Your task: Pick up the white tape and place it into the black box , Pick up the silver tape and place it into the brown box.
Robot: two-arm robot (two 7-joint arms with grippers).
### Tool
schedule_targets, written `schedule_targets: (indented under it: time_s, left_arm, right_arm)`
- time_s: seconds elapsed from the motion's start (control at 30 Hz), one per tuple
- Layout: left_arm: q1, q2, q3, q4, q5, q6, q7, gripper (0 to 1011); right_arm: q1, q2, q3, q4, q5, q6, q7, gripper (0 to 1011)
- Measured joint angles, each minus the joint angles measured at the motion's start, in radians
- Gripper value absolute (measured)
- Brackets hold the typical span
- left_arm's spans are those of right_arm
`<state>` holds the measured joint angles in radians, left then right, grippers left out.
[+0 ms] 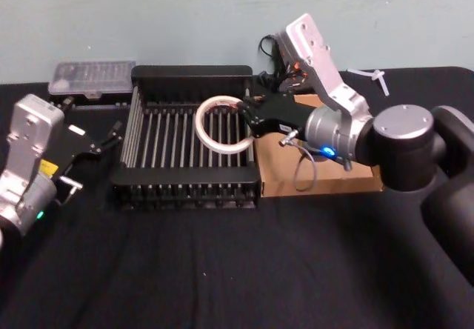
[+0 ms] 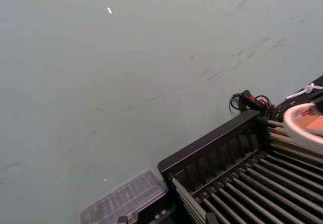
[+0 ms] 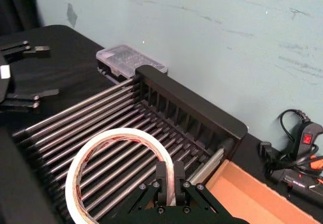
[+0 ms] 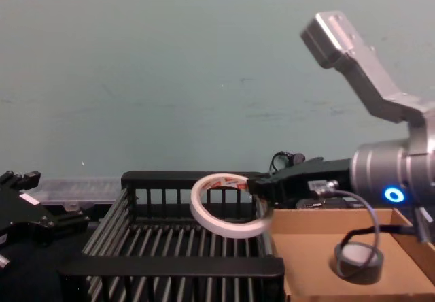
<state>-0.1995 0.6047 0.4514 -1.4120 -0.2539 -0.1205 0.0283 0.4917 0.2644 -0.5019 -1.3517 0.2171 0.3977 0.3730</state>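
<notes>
My right gripper (image 1: 245, 115) is shut on the rim of the white tape (image 1: 220, 125), a thin wide ring with red print inside. It holds the ring tilted in the air over the right part of the black box (image 1: 191, 71). In the right wrist view the fingers (image 3: 162, 176) pinch the ring's wall (image 3: 81, 171) above the slatted floor (image 3: 75, 115). The silver tape (image 4: 358, 258) lies inside the brown box (image 4: 319, 222), below my right arm. My left gripper (image 1: 111, 138) is held open above the table to the left of the black box, nothing in it.
A clear plastic case (image 1: 92, 77) lies behind the black box's left corner. Cables and a glue gun (image 1: 278, 66) sit at the back by the wall, and a small white piece (image 1: 378, 77) lies at the back right. Black cloth covers the near table.
</notes>
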Motion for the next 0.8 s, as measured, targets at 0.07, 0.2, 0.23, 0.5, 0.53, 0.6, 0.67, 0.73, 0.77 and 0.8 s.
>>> schedule_targets:
  time_s: [0.07,0.2,0.23,0.5,0.53,0.6,0.67,0.73,0.77,0.8]
  left_arm:
    - [0.000,0.000,0.000,0.000,0.000,0.000,0.000,1001]
    - [0.000,0.000,0.000,0.000,0.000,0.000,0.000,1001]
    - [0.000,0.000,0.000,0.000,0.000,0.000,0.000,1001]
    - [0.000,0.000,0.000,0.000,0.000,0.000,0.000,1001]
    - [0.000,0.000,0.000,0.000,0.000,0.000,0.000,1001]
    - [0.000,0.000,0.000,0.000,0.000,0.000,0.000,1001]
    - [0.000,0.000,0.000,0.000,0.000,0.000,0.000,1001]
    - [0.000,0.000,0.000,0.000,0.000,0.000,0.000,1001]
    - [0.000,0.000,0.000,0.000,0.000,0.000,0.000,1001]
    - [0.000,0.000,0.000,0.000,0.000,0.000,0.000,1001]
  right_arm:
    - [0.010,-0.012,-0.001,0.021,-0.004,-0.007,-0.001,91]
    - [0.042,-0.047,-0.005,0.086,-0.020,-0.030,-0.009,91]
    - [0.046,-0.053,-0.005,0.096,-0.023,-0.033,-0.010,91]
    - [0.094,-0.111,-0.004,0.199,-0.053,-0.068,-0.027,91]
    - [0.094,-0.111,-0.004,0.199,-0.053,-0.068,-0.027,91]
    - [0.110,-0.132,-0.005,0.238,-0.065,-0.079,-0.031,91]
    - [0.117,-0.142,-0.005,0.258,-0.071,-0.084,-0.033,91]
    - [0.124,-0.150,-0.005,0.278,-0.075,-0.088,-0.035,91]
    - [0.131,-0.160,-0.004,0.296,-0.080,-0.092,-0.037,91]
    - [0.133,-0.163,-0.004,0.304,-0.082,-0.094,-0.038,91]
